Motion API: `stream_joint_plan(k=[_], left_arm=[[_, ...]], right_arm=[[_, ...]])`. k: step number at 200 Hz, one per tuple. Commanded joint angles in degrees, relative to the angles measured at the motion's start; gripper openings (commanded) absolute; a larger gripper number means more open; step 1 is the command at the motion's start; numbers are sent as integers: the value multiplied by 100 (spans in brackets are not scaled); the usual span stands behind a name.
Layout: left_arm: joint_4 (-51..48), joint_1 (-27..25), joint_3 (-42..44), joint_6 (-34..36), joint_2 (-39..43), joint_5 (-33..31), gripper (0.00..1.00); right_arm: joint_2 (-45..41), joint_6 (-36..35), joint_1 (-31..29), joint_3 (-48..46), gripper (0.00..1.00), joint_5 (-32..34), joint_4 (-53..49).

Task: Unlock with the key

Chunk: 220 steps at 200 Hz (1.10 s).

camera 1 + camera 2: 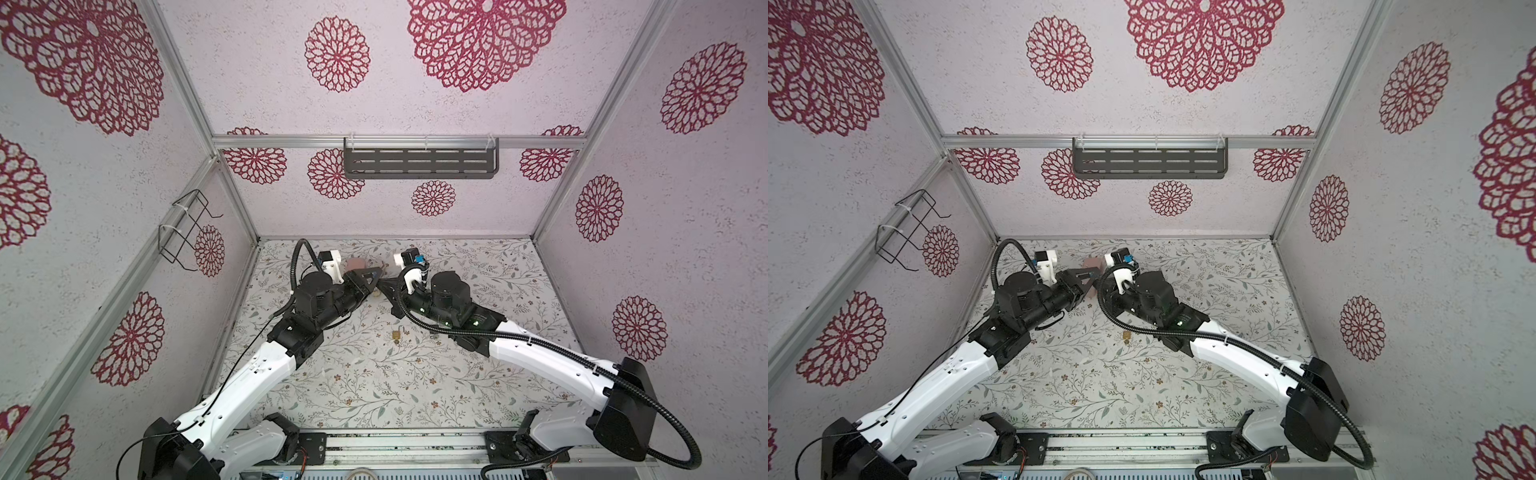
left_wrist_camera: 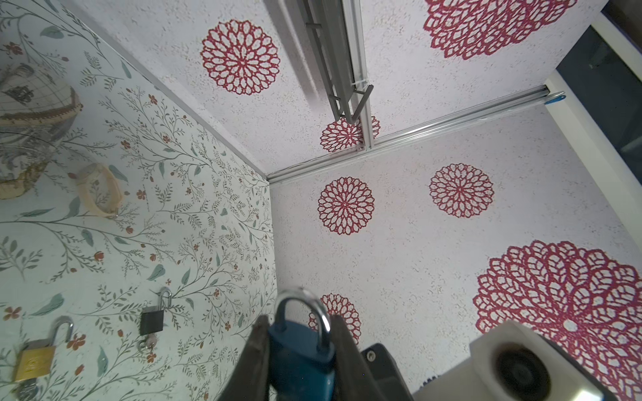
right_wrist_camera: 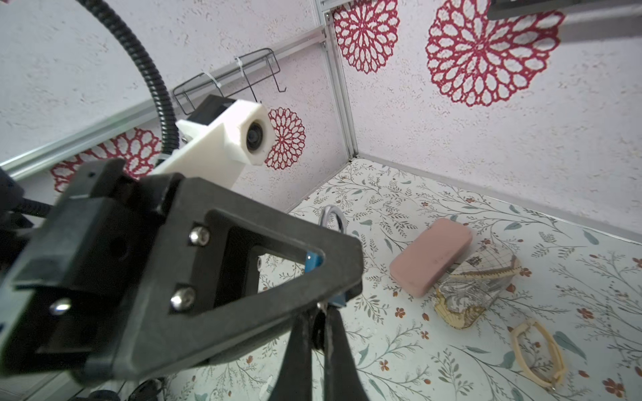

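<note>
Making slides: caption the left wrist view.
Left gripper holds blue padlock; brass padlock and black padlock lie on the table.

The blue padlock [image 2: 298, 357] is fitted with a polished metal shackle [image 2: 295, 294]. The brass padlock [image 2: 34, 361] is finished dull yellow, the black padlock [image 2: 151, 321] matt.

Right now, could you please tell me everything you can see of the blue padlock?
The blue padlock has a matte blue body and a shiny silver shackle, which looks closed. It is held in the air, clamped at both sides between the left gripper's fingers, shackle pointing out beyond their tips. The shut right gripper meets its opposite end; any key there is hidden.
</note>
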State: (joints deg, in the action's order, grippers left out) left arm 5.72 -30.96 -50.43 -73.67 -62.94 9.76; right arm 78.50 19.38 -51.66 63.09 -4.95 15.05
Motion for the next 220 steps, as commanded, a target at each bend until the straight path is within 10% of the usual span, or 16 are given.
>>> stream_joint_plan(k=[1, 77, 139, 173, 220], left_arm=[[340, 57, 148, -220, 147, -58, 0], [713, 90, 272, -552, 102, 52, 0], [-259, 103, -219, 19, 109, -375, 0], [-554, 106, -448, 271, 57, -797, 0], [-556, 104, -624, 388, -61, -986, 0]], right_arm=[[-433, 1043, 93, 98, 0, -224, 1433], [-437, 1677, 113, -74, 0, -286, 2076], [-323, 323, 96, 360, 0, -12, 655], [-393, -319, 21, 394, 33, 2, 183], [-481, -619, 37, 174, 38, 51, -14]])
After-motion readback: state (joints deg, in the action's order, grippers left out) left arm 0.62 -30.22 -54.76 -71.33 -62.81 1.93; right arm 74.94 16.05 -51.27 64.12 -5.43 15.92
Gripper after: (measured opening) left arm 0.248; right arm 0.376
